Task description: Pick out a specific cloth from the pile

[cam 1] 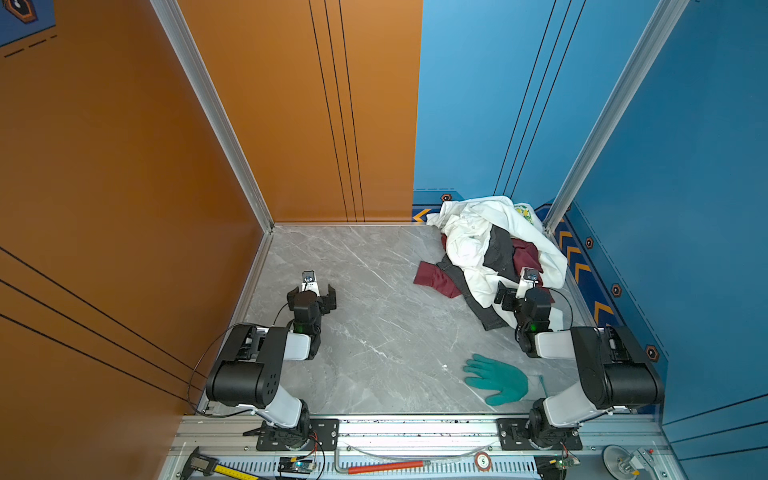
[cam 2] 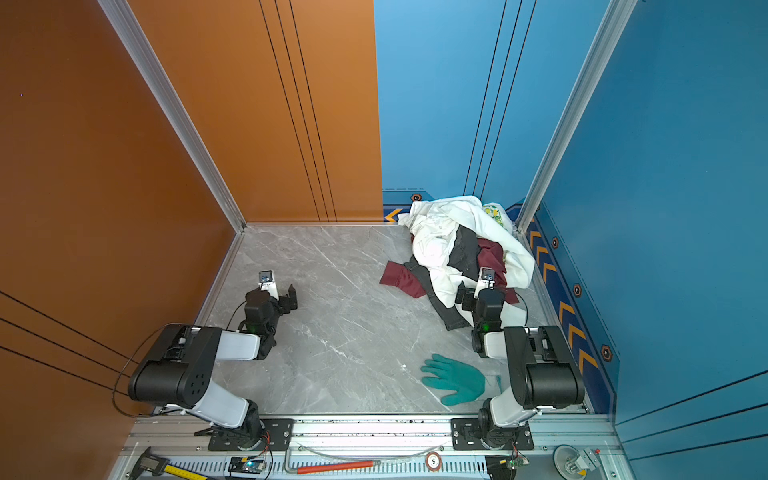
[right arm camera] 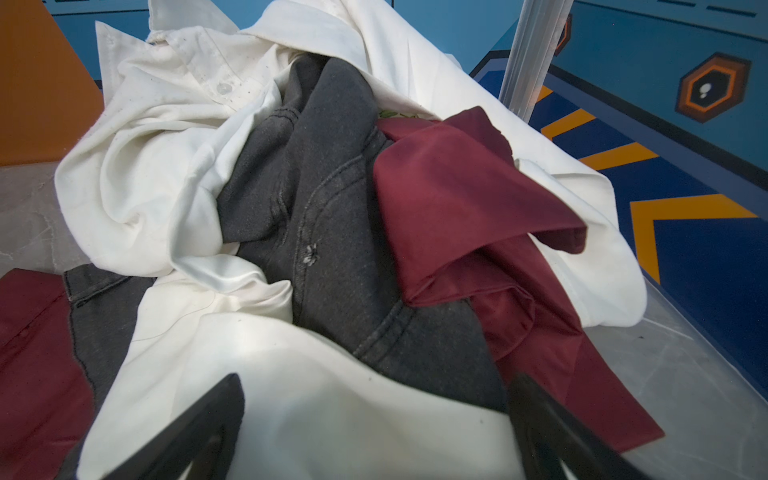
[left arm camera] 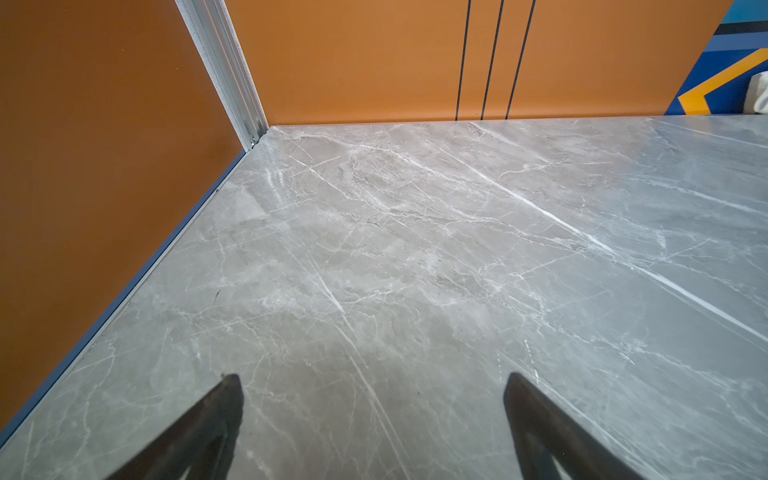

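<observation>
The pile (cam 1: 494, 245) (cam 2: 461, 245) is heaped in the back right corner, mostly white fabric. The maroon cloth (cam 1: 434, 279) (cam 2: 401, 277) sticks out flat at the pile's left edge. Another maroon fold (right arm camera: 469, 199) shows on top, beside a dark grey garment (right arm camera: 328, 199). Over the pile's near edge my right gripper (cam 1: 525, 293) (cam 2: 484, 295) (right arm camera: 374, 382) is open, with white fabric lying under and between its fingers but not pinched. My left gripper (cam 1: 311, 293) (cam 2: 272, 296) (left arm camera: 374, 382) is open over bare marble at the left, far from the pile.
A teal glove (cam 1: 496, 380) lies on the marble table (cam 1: 374, 332) near the front right, beside my right arm. Orange and blue walls with aluminium corner posts (cam 1: 552, 216) close in the table. A red-handled tool (cam 1: 386, 466) and a caliper lie on the front rail.
</observation>
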